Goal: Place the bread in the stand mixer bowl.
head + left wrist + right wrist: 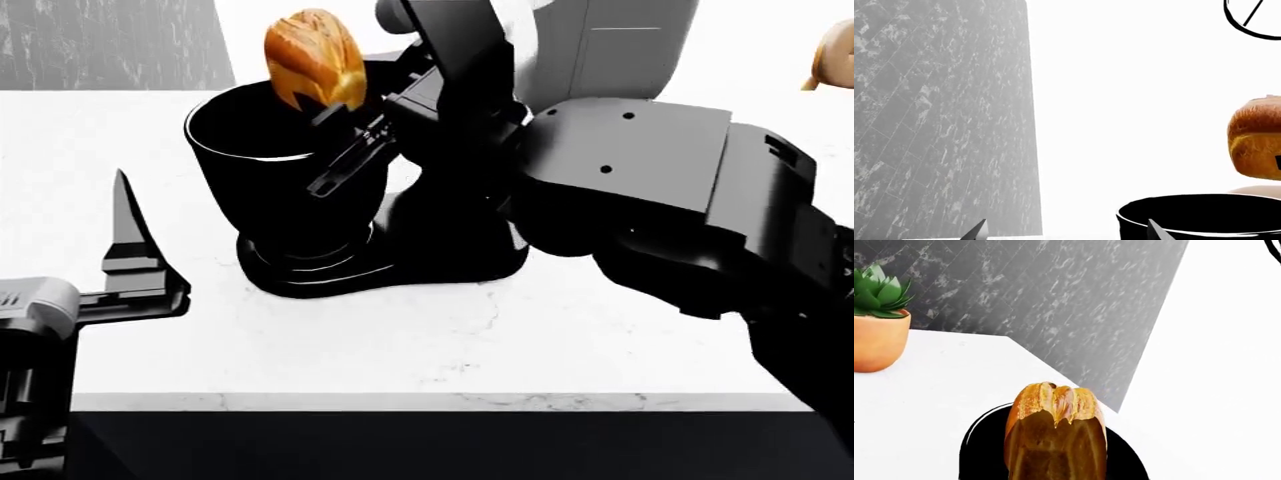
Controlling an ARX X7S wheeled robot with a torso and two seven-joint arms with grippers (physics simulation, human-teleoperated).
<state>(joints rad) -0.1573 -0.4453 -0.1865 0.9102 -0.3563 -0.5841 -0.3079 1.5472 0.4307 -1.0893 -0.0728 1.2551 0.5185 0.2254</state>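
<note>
In the head view, the left gripper [127, 235] stands at 9 o'clock over the white tabletop [441, 340], well apart from the bowl. One black finger points up, and in its wrist view two finger tips show apart with nothing between them, so its jaws are released. At about 11 o'clock stands the bowl [274, 175], glossy black, on the base of the mixer [400, 255]. The bread [315, 58] is at 12 o'clock, above the bowl's far rim and not touching it; it stands nearly upright. The right gripper [350, 120] reaches from 3 o'clock toward the bread, and its jaws are clenched on the lower end of the loaf. In the right wrist view the bread [1055, 440] fills the near part of the picture, with the dark mouth of the bowl [984, 450] directly behind it. A potted plant [877, 325] stands on the tabletop farther away.
</note>
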